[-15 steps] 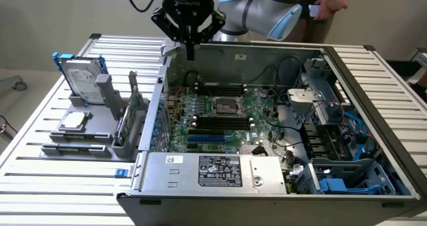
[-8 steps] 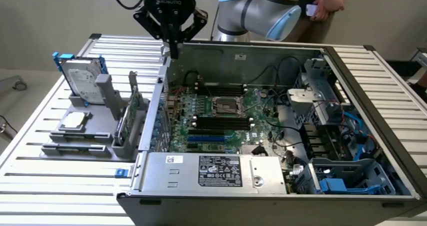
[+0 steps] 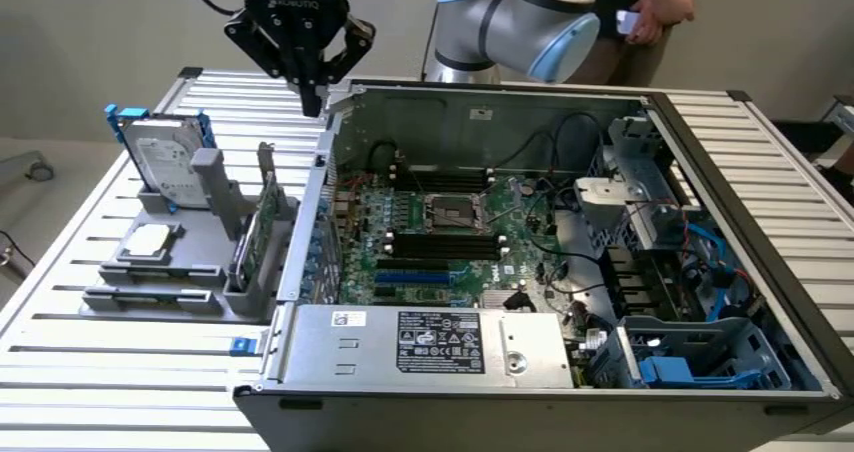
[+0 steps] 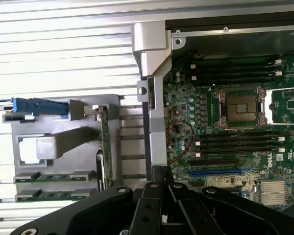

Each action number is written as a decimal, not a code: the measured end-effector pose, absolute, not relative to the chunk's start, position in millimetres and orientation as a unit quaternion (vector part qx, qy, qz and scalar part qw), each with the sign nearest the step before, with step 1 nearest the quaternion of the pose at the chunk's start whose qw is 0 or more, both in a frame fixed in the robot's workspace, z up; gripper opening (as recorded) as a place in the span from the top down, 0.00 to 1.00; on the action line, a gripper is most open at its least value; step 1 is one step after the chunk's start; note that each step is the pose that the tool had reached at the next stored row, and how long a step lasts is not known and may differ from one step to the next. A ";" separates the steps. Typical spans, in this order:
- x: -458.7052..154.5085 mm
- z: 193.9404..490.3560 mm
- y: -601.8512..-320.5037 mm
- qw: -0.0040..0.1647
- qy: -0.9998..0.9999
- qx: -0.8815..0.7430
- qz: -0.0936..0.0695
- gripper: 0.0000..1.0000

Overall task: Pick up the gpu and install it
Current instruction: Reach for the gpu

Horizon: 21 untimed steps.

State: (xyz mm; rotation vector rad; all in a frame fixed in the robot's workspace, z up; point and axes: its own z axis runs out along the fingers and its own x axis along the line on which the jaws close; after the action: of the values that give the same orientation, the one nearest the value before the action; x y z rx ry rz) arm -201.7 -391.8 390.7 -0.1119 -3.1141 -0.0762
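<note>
Across the slatted metal bench (image 3: 80,372) lies the open computer case (image 3: 534,412), and the arm (image 3: 534,22) reaches over its far corner at the exterior view's left. Grey holder (image 3: 147,297) sits beside the case. Gripper (image 3: 314,102) points straight down, fingers pinched closed, empty. Gpu (image 3: 260,222) stands on edge in that holder.

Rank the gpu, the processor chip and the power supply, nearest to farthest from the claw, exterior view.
1. gpu, upright in the holder.
2. processor chip, farther toward the exterior view's left.
3. power supply, in the case, closest to the camera.
</note>
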 end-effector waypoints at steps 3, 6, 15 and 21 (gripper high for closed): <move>-214.2 389.6 -391.7 0.013 -0.999 -0.036 -0.024 0.89; -227.6 386.7 -391.6 0.013 -0.999 -0.035 -0.024 0.89; -249.3 374.5 -391.7 0.014 -0.999 -0.019 -0.024 0.89; -255.9 368.3 -391.7 0.014 -1.000 -0.004 -0.023 0.89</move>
State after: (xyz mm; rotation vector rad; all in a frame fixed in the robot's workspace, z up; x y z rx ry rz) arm -255.9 -391.7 368.3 -0.0109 -3.1126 -0.0719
